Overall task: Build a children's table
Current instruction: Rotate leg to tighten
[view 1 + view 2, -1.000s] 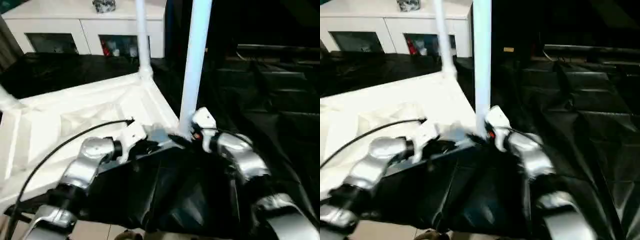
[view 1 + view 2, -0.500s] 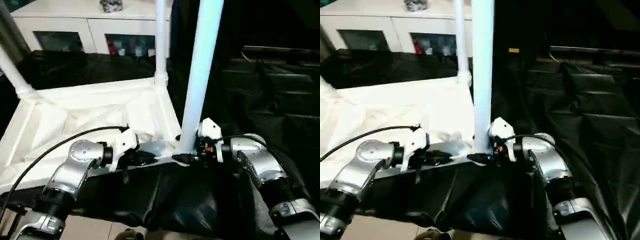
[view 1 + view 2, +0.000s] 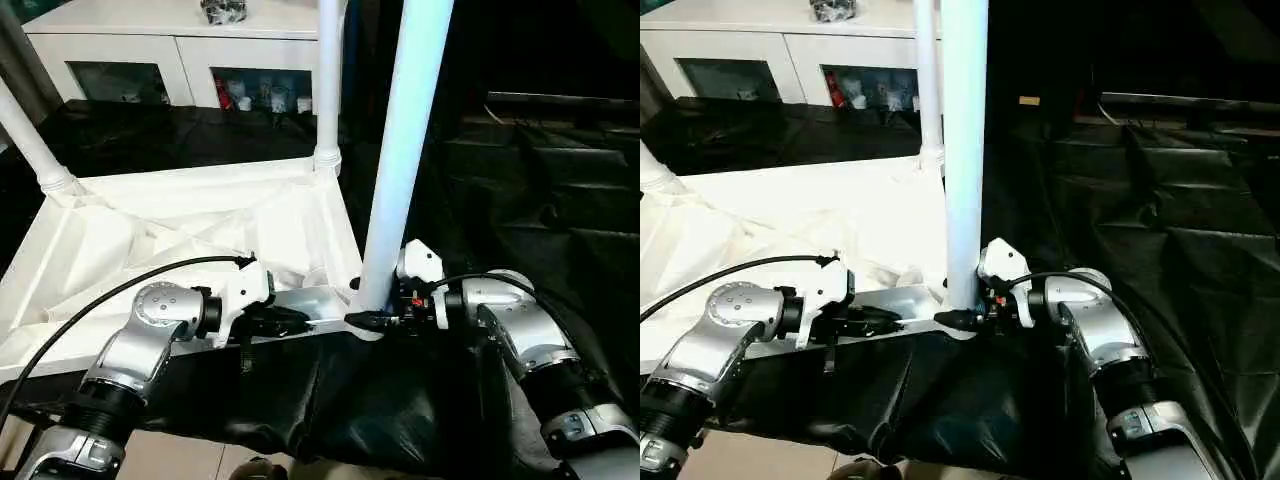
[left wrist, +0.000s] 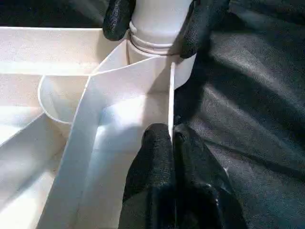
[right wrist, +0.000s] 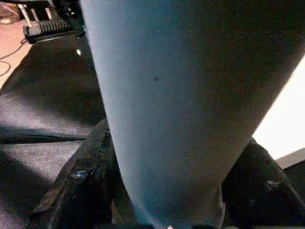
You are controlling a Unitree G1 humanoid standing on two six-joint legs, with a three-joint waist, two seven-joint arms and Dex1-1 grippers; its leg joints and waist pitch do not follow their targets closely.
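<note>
1. Down at the near corner, the right gripper [image 3: 372, 319] has its black fingers [image 5: 78, 191] pinched around the foot of the nearest leg [image 3: 400, 160], which stands upright in its corner socket.
2. Just beside it, the left gripper [image 4: 170, 143] is pressed together on the thin near edge wall of the tabletop [image 3: 200, 225].
3. Lying ribbed side up on black sheeting [image 3: 540, 200], the tabletop carries two more upright legs [image 3: 328, 75] at its far corners.
4. Behind stands a white cabinet [image 3: 150, 50].
</note>
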